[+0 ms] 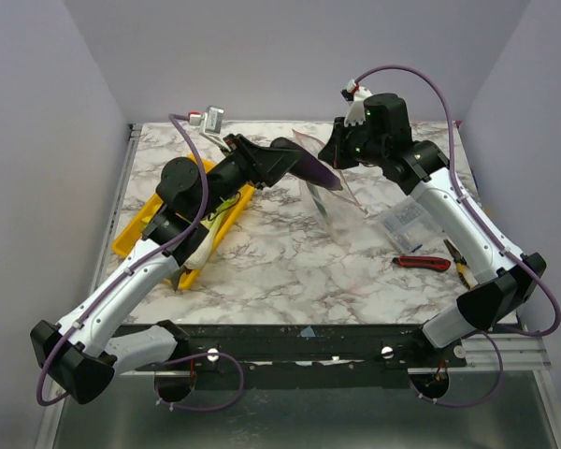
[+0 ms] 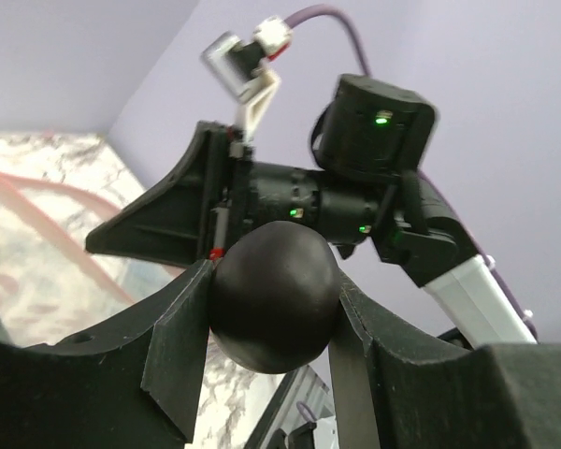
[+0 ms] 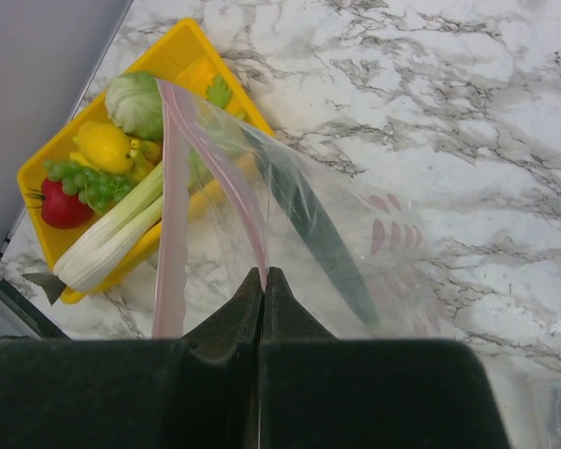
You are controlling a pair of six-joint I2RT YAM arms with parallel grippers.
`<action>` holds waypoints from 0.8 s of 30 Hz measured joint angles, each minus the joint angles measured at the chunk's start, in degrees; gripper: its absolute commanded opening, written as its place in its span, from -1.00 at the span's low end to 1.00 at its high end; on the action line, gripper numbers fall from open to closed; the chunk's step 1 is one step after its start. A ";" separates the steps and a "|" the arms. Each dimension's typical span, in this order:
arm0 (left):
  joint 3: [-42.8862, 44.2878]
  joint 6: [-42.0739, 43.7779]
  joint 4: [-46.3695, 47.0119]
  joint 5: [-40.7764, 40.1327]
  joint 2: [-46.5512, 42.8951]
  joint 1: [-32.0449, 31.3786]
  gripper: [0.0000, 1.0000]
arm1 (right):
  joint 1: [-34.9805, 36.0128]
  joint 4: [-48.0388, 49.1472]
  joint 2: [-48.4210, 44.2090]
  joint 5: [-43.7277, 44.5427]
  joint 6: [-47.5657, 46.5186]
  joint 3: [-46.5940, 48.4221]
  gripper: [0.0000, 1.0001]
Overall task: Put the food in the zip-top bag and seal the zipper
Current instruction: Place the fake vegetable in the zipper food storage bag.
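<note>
While pinched in right gripper (at zipper), zip-top bag hangs below

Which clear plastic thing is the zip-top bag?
On the marble table, look at the far middle. The zip-top bag is held up there by the right gripper, pinched shut on its mouth. Unlike the smaller packet lying flat to its right, it has a pink strip.

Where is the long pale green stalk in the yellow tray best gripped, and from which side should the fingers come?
Grip the stalk near its middle, straight down from above, fingers closing across its narrow width. It lies flat in the tray, grapes close on one side and the tray's rim on the other, so a sideways approach looks blocked.
</note>
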 measured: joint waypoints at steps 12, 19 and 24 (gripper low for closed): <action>11.78 -7.52 -20.94 -1.55 12.50 -0.39 -1.00 | -0.02 0.00 0.00 -1.05 0.46 0.02 -0.99; 13.49 -11.63 -26.67 -0.33 18.12 -1.77 -0.78 | -0.02 -0.02 0.02 -1.09 0.81 0.76 -0.99; 13.42 -13.94 -27.02 -0.22 18.36 -2.25 -0.07 | -0.02 -0.07 0.11 -1.16 1.11 0.76 -0.99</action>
